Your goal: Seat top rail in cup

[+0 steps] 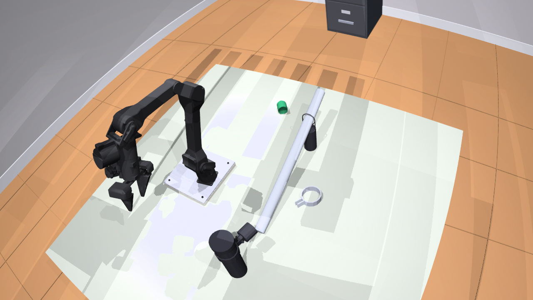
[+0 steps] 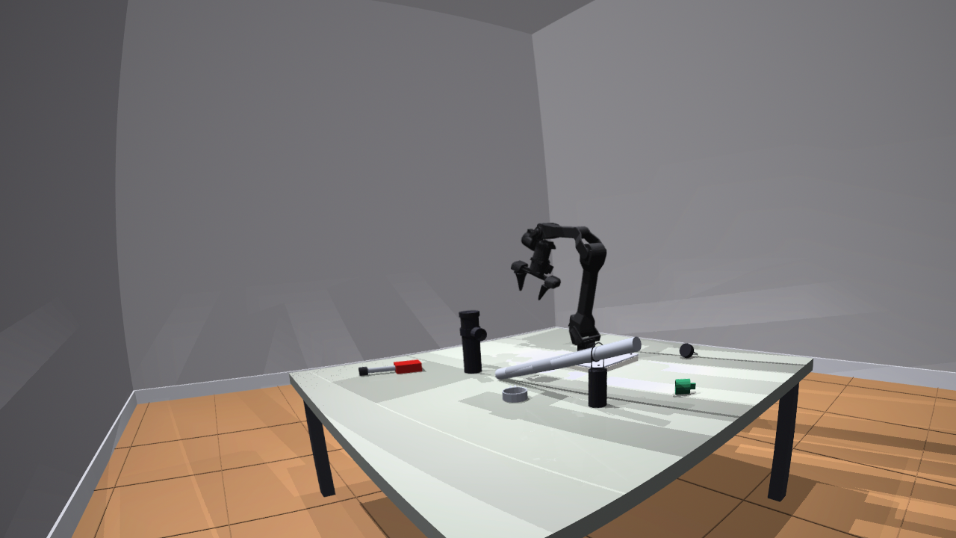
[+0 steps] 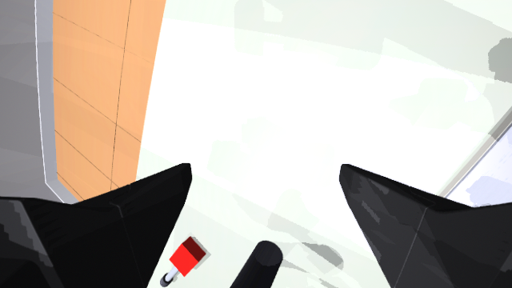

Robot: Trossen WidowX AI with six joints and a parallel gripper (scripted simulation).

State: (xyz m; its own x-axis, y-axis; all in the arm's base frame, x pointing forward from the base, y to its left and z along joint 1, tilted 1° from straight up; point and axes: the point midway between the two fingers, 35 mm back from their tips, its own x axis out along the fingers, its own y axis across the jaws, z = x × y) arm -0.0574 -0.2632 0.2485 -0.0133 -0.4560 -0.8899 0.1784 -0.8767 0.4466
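Note:
The light grey rail passes through the wire loop cap on the short black post. It slopes down toward the big black post. Its low end is outside the dark end cup. In the exterior view that end lies clearly below the cup, near the table. The cup hangs high on the post, below its cap, facing the rail side. My gripper is open and empty, well above the table and away from the rail.
A grey clamp ring lies beside the rail. A green fitting lies beyond the rail's high end. A red-ended tool lies past the big post. A black round piece lies near the back edge.

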